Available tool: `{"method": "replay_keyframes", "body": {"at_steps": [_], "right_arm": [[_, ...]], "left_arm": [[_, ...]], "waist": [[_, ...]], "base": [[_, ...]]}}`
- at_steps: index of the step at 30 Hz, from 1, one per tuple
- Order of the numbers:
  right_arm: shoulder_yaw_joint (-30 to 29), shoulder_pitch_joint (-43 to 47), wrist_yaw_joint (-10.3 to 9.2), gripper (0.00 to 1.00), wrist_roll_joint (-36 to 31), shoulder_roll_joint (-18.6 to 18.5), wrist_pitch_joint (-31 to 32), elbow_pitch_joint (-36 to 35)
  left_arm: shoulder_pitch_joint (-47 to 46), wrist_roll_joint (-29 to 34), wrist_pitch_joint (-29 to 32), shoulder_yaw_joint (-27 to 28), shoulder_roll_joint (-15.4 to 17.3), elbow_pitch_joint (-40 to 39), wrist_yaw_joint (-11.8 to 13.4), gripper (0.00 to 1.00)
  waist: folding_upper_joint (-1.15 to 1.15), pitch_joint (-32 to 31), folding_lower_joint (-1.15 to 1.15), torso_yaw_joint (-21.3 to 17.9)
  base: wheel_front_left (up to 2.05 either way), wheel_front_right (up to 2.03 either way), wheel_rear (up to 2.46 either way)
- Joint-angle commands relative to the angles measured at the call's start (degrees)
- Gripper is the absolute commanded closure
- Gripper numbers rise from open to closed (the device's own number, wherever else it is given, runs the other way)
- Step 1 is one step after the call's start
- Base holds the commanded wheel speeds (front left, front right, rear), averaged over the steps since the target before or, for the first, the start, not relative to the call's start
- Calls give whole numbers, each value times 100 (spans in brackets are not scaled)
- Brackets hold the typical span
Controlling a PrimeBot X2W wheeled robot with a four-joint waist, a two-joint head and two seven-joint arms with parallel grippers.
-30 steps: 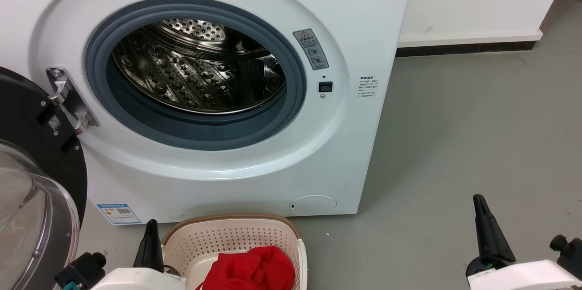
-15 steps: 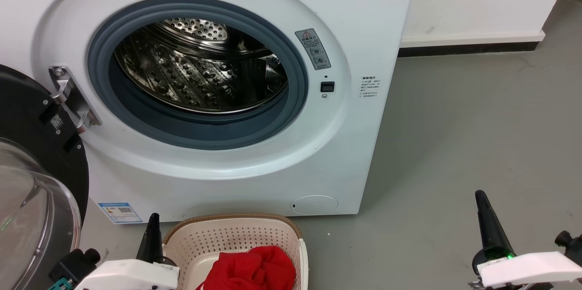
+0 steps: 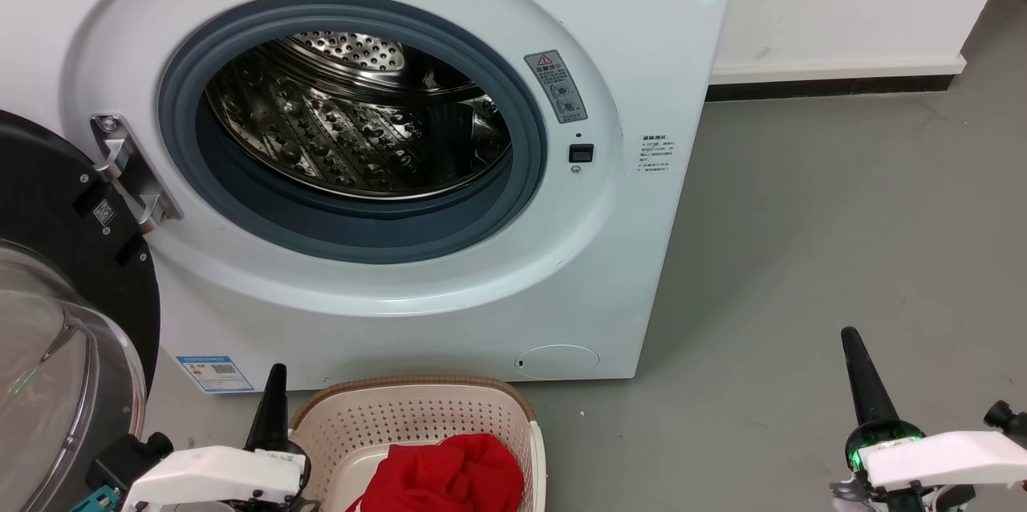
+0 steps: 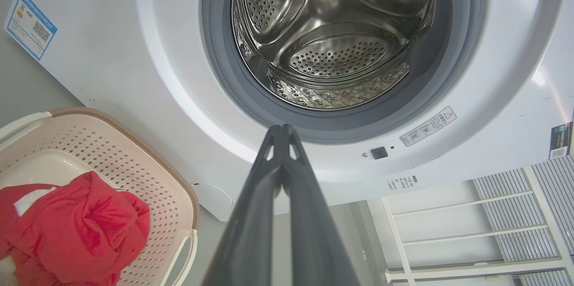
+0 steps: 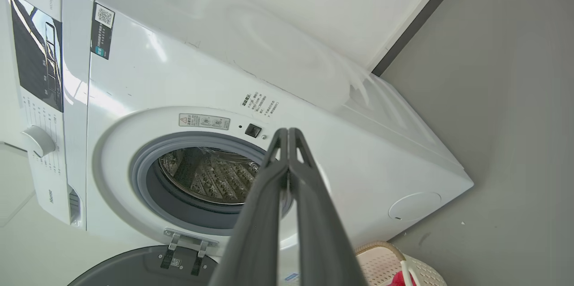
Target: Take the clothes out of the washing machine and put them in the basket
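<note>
1. The clothes (image 3: 449, 476), a bunched red heap with a little white trim, lie in the basket (image 3: 417, 420), just right of the left jaws and well left of the right jaws.
2. The basket stands on the floor (image 3: 842, 215). Its brown rim is close beside the left jaws' dark fingers (image 3: 271, 408); I cannot tell whether they touch.
3. The left jaws are clenched on nothing. In the left wrist view the fingers (image 4: 264, 196) press together to the tip, which points at the lower edge of the machine's opening.
4. The right jaws are likewise clenched and empty, their fingers (image 5: 264, 205) closed along their length, over bare floor well apart from the basket.
5. The washing machine (image 3: 642, 54) stands ahead of both jaws, its perforated steel drum (image 3: 353, 127) gleaming inside the grey seal (image 3: 529, 143).
6. The door (image 3: 56, 207) hangs open, left of the left jaws.
</note>
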Motion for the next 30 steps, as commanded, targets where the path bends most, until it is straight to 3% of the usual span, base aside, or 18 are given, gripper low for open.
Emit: {"method": "replay_keyframes", "body": {"at_steps": [1, 30], "right_arm": [[-19, -160, 0, 100, 135, -34, 22, -10], [-199, -480, -1, 100, 1682, -17, 445, 350]], "left_arm": [[-131, -130, 37, 28, 12, -26, -31, 100], [-412, -1744, 442, 138, 15, 166, -266, 100]], "waist": [[0, 0, 0, 2], [0, 3, 0, 62]], "base": [[0, 0, 0], [0, 0, 0]]}}
